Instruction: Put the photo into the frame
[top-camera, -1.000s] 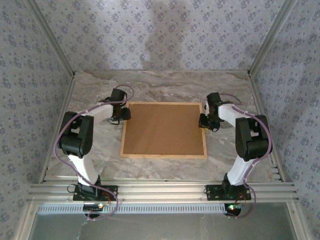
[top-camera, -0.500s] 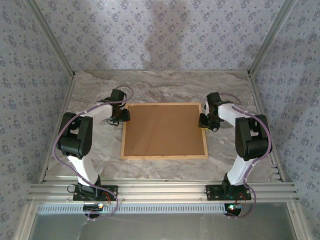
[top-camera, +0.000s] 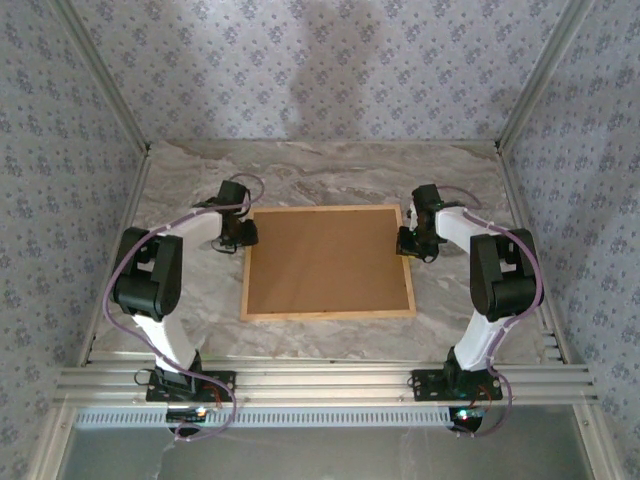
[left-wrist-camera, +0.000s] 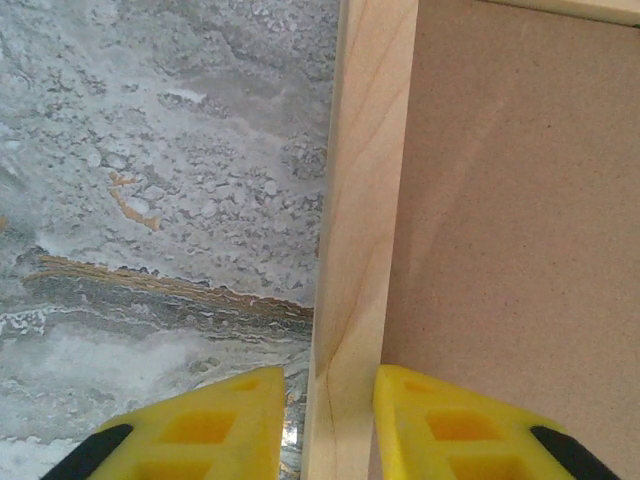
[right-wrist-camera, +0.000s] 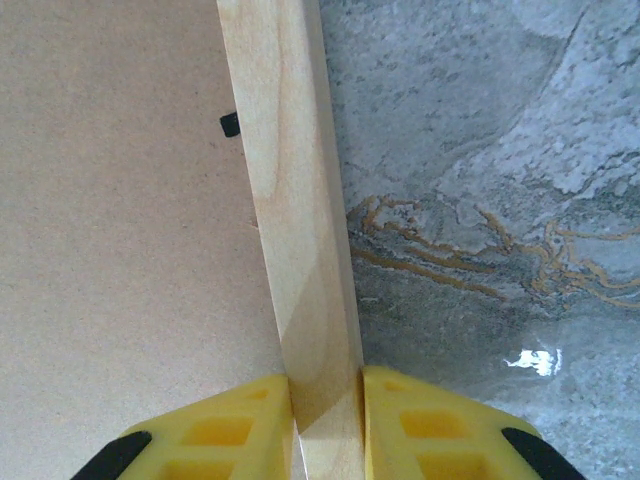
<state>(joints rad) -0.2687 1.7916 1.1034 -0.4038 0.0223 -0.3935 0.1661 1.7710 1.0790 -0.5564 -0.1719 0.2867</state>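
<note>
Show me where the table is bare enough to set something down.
Widest bare marble: the table strip between the frame and the back wall. A narrower strip lies between frame and arm bases. Crowded: the frame's sides, where the left gripper and right gripper straddle its rails.

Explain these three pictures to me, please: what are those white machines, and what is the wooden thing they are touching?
The white machines are two robot arms, bolted at the near edge of a marble-patterned table. One picture looks down from above and behind them. The other two come from a small camera on each wrist, so the yellow shapes there are that arm's own fingers. On the table lies a light wooden picture frame with a plain brown board inside it. The right gripper pinches the frame's right rail. The left gripper straddles the left rail, with a thin gap beside one finger.
</note>
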